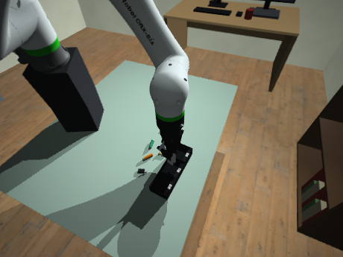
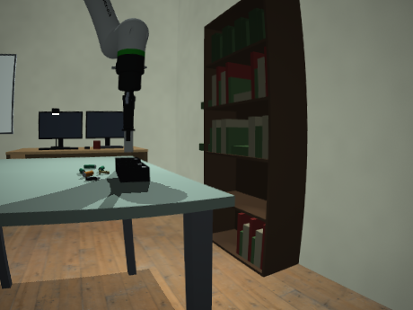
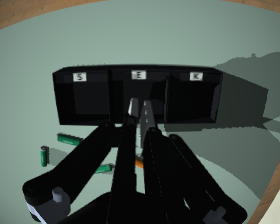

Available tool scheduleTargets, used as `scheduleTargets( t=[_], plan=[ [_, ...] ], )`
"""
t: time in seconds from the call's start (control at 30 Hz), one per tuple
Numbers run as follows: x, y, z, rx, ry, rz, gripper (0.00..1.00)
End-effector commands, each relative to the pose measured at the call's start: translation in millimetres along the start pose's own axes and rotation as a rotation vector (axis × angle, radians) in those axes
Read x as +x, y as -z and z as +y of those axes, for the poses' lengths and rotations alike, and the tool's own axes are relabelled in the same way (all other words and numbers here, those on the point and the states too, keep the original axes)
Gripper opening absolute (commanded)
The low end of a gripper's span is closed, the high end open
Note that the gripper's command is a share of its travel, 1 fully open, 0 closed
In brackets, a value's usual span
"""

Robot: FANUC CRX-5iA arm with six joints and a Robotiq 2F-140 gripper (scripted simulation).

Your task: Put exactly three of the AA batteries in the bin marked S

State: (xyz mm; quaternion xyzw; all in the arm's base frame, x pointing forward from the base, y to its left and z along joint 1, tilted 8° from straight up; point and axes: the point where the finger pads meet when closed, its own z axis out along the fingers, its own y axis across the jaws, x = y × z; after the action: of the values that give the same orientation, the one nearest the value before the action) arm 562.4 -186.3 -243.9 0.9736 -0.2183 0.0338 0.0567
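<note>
While the pincer (image 3: 140, 111) hangs pressed together over the bins (image 3: 139, 97), their dark insides seemingly hold nothing.

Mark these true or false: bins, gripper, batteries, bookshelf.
1. Three black bins stand in one row, marked S, E, K. True.
2. The gripper is spread wide open. False: its fingers are shut, close together, with nothing seen between them.
3. In the wrist view the fingertips line up with the middle bin. True.
4. No batteries lie on the table. False: a green battery and an orange battery lie beside the bins.
5. The bookshelf is bare. False: it holds books.
</note>
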Motion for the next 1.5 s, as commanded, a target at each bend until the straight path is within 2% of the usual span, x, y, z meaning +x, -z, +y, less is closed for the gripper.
scheduleTargets(
  t=[0.0,0.77,1.47],
  plan=[
    [0.2,-3.8,-0.2,0.0,0.0,0.001,0.05],
    [0.3,-57.1,-0.2,0.0,0.0,0.001,0.05],
    [0.3,-57.9,-0.2,0.0,0.0,0.001,0.05]
  ],
)
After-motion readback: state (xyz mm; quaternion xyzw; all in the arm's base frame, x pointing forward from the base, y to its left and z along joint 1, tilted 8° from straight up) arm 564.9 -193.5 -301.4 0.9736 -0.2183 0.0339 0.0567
